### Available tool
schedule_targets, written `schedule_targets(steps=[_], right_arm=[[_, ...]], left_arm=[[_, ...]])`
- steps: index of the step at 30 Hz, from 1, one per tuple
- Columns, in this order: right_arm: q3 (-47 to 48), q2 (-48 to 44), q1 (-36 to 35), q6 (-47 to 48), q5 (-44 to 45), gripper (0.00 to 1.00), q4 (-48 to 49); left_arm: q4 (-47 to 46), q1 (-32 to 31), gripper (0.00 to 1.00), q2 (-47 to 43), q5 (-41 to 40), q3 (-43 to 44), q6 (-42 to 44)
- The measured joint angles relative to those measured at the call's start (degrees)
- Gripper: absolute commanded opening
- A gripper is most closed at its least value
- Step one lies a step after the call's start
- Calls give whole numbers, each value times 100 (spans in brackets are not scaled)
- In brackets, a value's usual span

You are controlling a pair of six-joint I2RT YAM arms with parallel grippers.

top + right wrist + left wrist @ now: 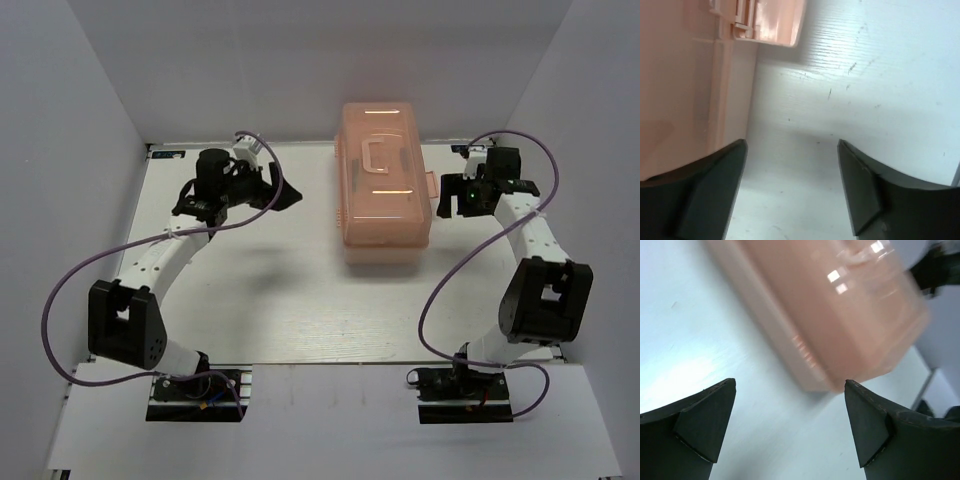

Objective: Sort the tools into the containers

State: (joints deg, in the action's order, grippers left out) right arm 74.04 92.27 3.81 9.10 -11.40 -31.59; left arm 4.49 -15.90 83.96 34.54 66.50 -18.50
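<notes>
The peach-pink toolbox (385, 185) stands closed at the far middle of the table, lid handle (376, 156) on top and latch tab (433, 186) on its right side. No pliers or screwdrivers are in view. My left gripper (287, 196) is open and empty, to the left of the box, with its jaws pointing at it; the box shows blurred in the left wrist view (830, 315). My right gripper (444, 197) is open and empty, close beside the box's right side by the latch; the box wall (685, 90) and latch (771, 22) show in the right wrist view.
White walls enclose the table on the left, back and right. The white tabletop (290, 310) stretches between the box and the arm bases. Purple cables loop off both arms.
</notes>
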Motion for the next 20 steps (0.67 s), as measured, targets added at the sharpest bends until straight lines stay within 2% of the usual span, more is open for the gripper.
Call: schedule_targets(steps=[8, 14, 20], right_arm=[[-1097, -1827, 28, 116, -44, 90, 61], [-2293, -3285, 24, -334, -433, 90, 354], [-3075, -4079, 26, -568, -986, 90, 813]], left_arm=[[1228, 33, 100, -702, -1147, -874, 804], [1484, 33, 100, -1069, -1659, -1058, 1084], [1495, 33, 100, -1257, -1906, -1067, 1165]])
